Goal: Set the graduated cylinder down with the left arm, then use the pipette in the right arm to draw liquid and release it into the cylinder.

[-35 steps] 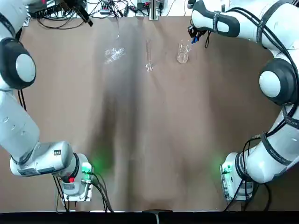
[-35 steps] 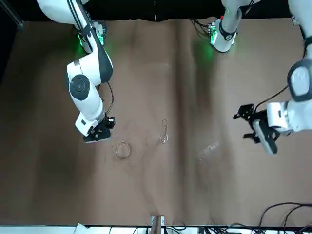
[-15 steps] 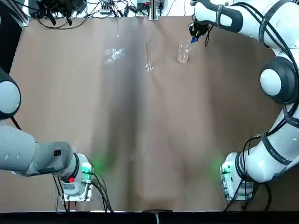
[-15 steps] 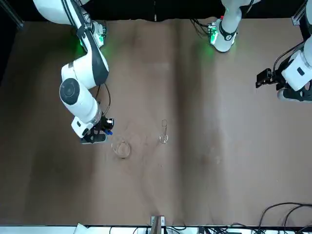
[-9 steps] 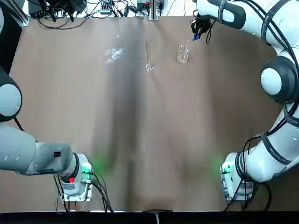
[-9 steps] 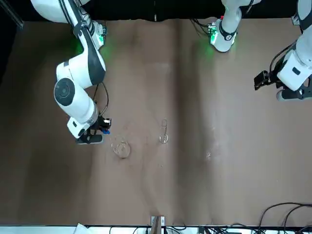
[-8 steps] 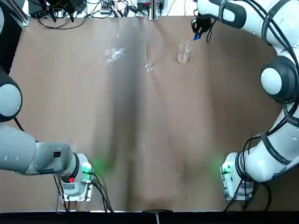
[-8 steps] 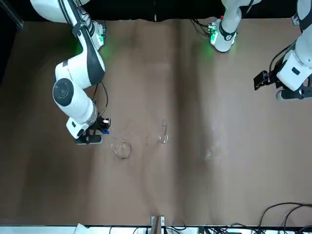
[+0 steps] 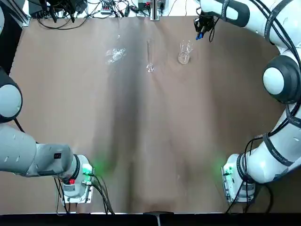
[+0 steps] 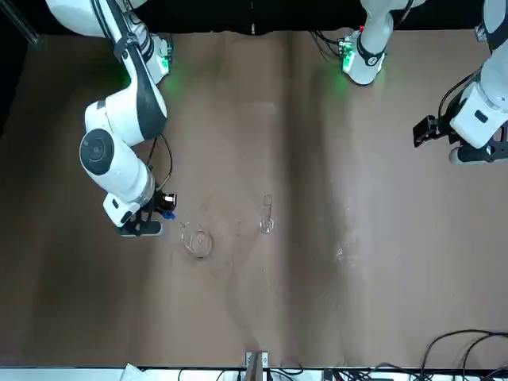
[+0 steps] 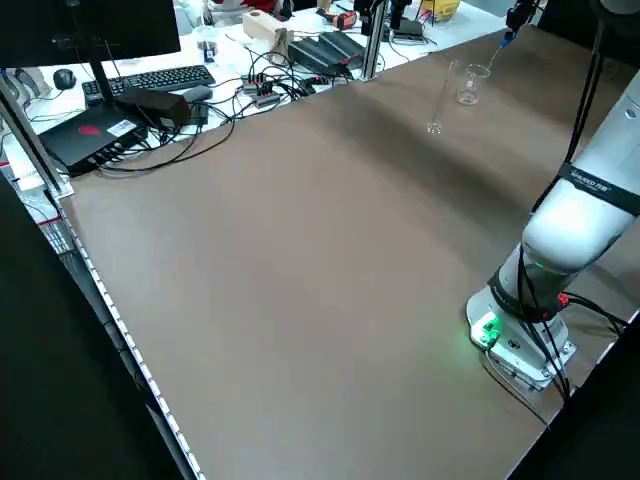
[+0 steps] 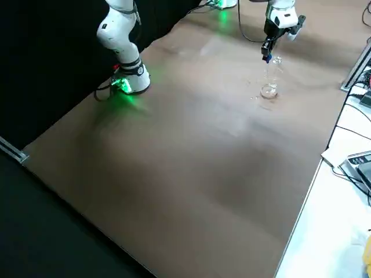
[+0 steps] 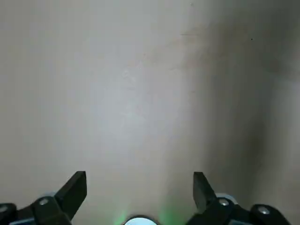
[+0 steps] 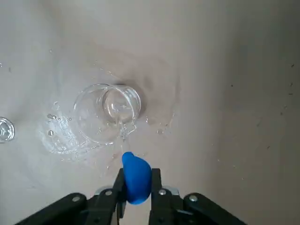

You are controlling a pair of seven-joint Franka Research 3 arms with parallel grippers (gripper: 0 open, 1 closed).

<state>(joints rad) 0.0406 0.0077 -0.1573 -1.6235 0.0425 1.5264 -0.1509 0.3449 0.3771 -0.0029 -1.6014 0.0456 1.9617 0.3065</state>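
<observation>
A: What is the top view showing?
B: The right arm (image 9: 277, 80) is reaching far across the table (image 9: 150, 141), its right gripper (image 9: 201, 28) hanging beyond and to the right of the beaker (image 9: 184, 52). The graduated cylinder (image 9: 150, 56) is standing upright left of the beaker, free of both arms. A wet, shiny patch (image 9: 115, 55) is farther left.

A: And the front view?
B: The right gripper (image 10: 141, 225) is pointing down just beside the beaker (image 10: 197, 240), with the pipette's (image 10: 166, 214) blue bulb peeking out. The left gripper (image 10: 432, 131) is hanging at the table's side, well apart from the cylinder (image 10: 267, 214).

A: The side views?
B: From the right, the pipette (image 12: 265, 57) is hanging above the beaker (image 12: 269, 87).

A: The wrist views?
B: The left fingers (image 13: 75, 187) are standing wide apart over bare table, gripping nothing. The right fingers (image 14: 154, 180) are pinching the blue bulb of the pipette (image 14: 136, 178), with the beaker (image 14: 108, 117) below.
</observation>
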